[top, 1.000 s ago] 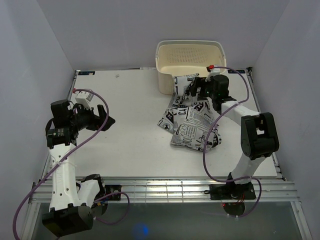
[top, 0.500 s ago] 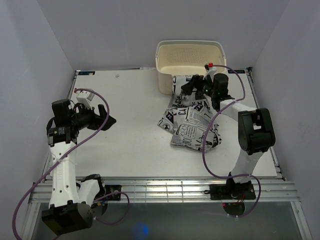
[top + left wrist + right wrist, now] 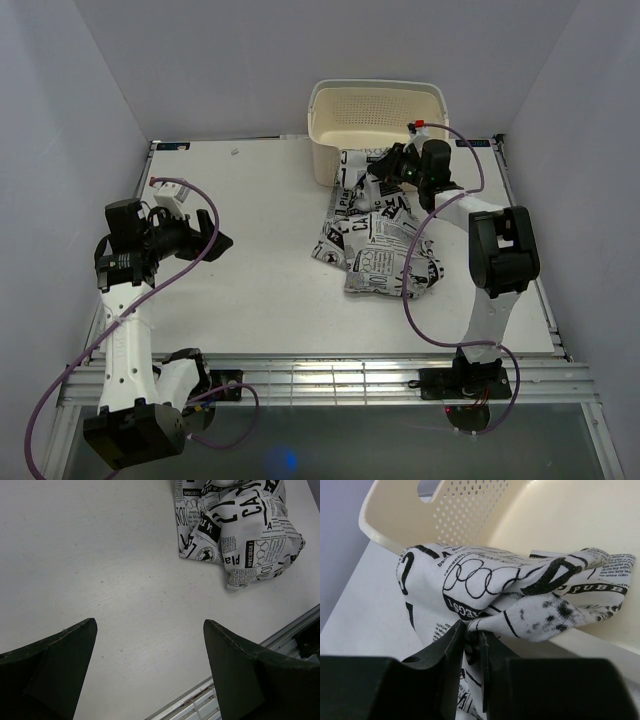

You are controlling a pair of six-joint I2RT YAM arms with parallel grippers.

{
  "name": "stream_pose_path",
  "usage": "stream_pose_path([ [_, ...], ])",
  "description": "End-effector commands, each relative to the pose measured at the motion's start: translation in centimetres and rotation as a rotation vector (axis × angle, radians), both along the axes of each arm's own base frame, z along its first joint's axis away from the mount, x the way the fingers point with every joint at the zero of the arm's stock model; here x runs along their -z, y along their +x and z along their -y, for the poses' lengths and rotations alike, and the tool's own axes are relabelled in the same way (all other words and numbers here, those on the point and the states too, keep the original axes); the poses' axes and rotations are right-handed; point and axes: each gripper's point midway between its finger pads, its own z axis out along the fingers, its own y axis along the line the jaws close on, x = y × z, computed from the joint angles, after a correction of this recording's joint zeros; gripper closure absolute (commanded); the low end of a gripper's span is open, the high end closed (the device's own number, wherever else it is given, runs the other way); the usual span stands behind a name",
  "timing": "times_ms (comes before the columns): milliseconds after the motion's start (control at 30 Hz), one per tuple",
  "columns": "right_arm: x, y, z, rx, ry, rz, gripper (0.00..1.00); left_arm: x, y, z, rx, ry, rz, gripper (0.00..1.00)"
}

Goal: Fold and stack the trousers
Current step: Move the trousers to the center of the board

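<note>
Light: bright, even, from overhead; the white table [image 3: 260, 250] looks slightly washed out.
Shadows: faint, soft-edged beside the trousers [image 3: 378, 245] (their print reads crisp).
Focus: left claw [image 3: 150, 625] and right claw [image 3: 471, 629] dark, blurred in the wrist views.

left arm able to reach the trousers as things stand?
Probably yes: the left gripper is open, with only bare table between it and the trousers; right gripper pinches their far end at the basket.

White table [image 3: 250, 240], two things carried.
Crumpled trousers [image 3: 382, 245] are heaped on its right half; a cream basket [image 3: 372, 118] is set at the far edge, touched by them.
</note>
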Motion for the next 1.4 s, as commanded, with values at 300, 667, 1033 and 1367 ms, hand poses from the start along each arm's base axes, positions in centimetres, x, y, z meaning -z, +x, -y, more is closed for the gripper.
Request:
stream_pose_path([
  [300,-18.6,-4.4,-0.1,-0.128,0.119,0.344,0.92,-1.4,-0.6,0.5,0.015,-0.02,0.051,0.02],
  [667,-23.4,-15.7,-3.0,-0.555,-0.023,0.572,0.92,-5.0,-1.0,1.0,0.033,-0.018,0.161,0.02],
  [1033,-13.9,-30.1,-16.2,-1.09,-0.274,0.703,0.92,-8.0,-0.9,1.9,0.023,-0.12,0.154,0.02],
  [1367,-13.9,-24.3,-19.7,-0.923,-0.39,0.555,0.09,-4.7,0.8,-0.2,-0.079,-0.068,0.013,0.02],
])
